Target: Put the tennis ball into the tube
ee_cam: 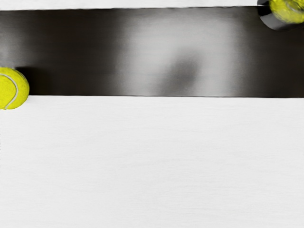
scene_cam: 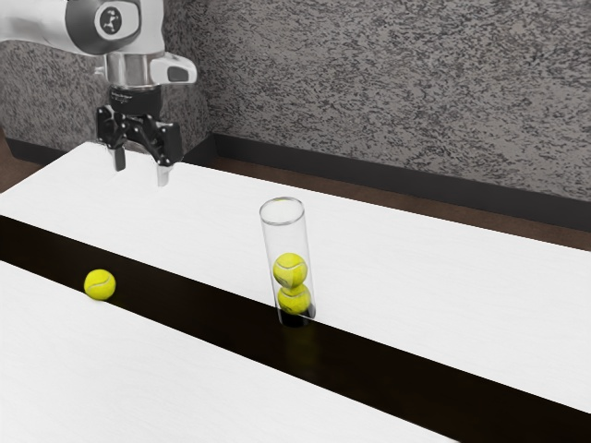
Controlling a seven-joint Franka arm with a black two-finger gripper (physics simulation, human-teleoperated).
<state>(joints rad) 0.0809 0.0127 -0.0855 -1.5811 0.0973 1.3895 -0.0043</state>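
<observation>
While the gripper (scene_cam: 140, 175) is hanging over the white table (scene_cam: 443, 277), its two fingers are standing wide apart and holding nothing. The loose tennis ball (scene_cam: 100, 285) is resting at the edge of the dark band (scene_cam: 203, 315), toward the exterior view's left. The clear tube (scene_cam: 284, 231) is standing well apart from it at the band's other edge, with two tennis balls (scene_cam: 291, 270) stacked inside above a black base.

The table is showing a pale, faintly grained surface on both sides of the band, which is running the long way, glossy, and mirroring some yellow below the tube. In the wrist view, it is catching a broad pale glare with a dark smudge. Behind, speckled grey walls (scene_cam: 388, 83) are meeting in a corner, a dark baseboard (scene_cam: 369, 175) is running along them, and brown floor (scene_cam: 462, 213) is peeking out.
</observation>
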